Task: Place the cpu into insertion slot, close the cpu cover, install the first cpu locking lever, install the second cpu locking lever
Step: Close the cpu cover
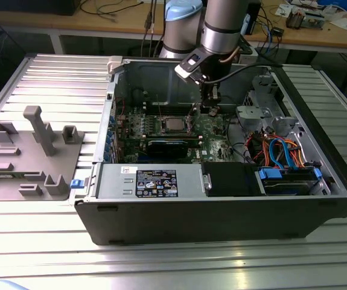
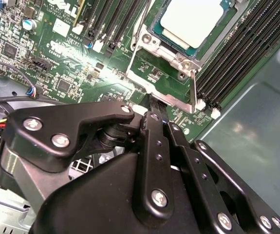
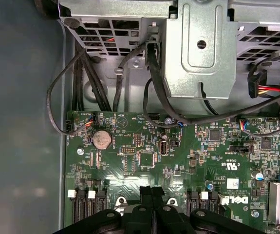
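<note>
The cpu (image 2: 193,19), a square chip with a silvery top, lies in the insertion slot (image 2: 155,84) on the green board; in the exterior view the cpu (image 1: 173,125) sits mid-case. The cpu cover (image 2: 154,41), a silvery frame, lies around the chip's edges. A thin locking lever (image 2: 194,90) stands beside the socket's corner, and another wire lever (image 2: 140,29) runs along its side. My black gripper (image 2: 150,103) is shut, with its tips at the socket's metal edge and nothing seen between the fingers (image 3: 146,192). In the exterior view the gripper (image 1: 209,107) hangs inside the case to the right of the cpu.
Long black memory slots (image 2: 242,58) flank the socket. Black cables (image 3: 154,87) and a metal drive cage (image 3: 203,53) stand past the board's edge. The case wall (image 1: 221,217), a power supply (image 1: 155,181) and coloured cables (image 1: 282,151) crowd the front. A grey fixture (image 1: 34,151) lies outside.
</note>
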### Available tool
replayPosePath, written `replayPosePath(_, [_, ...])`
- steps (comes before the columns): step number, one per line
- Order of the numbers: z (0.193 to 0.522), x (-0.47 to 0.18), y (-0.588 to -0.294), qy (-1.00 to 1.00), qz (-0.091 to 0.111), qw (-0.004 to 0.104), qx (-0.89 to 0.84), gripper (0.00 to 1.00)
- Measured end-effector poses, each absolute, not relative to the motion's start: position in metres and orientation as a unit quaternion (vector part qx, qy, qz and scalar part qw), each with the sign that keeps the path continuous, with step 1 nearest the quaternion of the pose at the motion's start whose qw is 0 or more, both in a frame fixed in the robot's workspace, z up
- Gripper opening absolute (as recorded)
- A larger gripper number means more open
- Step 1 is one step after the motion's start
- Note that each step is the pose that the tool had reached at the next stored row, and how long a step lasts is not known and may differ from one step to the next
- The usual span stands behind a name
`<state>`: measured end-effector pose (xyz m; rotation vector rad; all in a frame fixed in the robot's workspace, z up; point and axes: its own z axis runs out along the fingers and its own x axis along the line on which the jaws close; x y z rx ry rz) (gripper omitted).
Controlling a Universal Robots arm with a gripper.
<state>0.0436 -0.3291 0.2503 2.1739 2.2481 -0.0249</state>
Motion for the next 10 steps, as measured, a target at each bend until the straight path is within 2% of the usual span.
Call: replayPosePath(10, [0.250, 0.029, -0.329, 0.719, -0.008, 0.007, 0.695, 0.11])
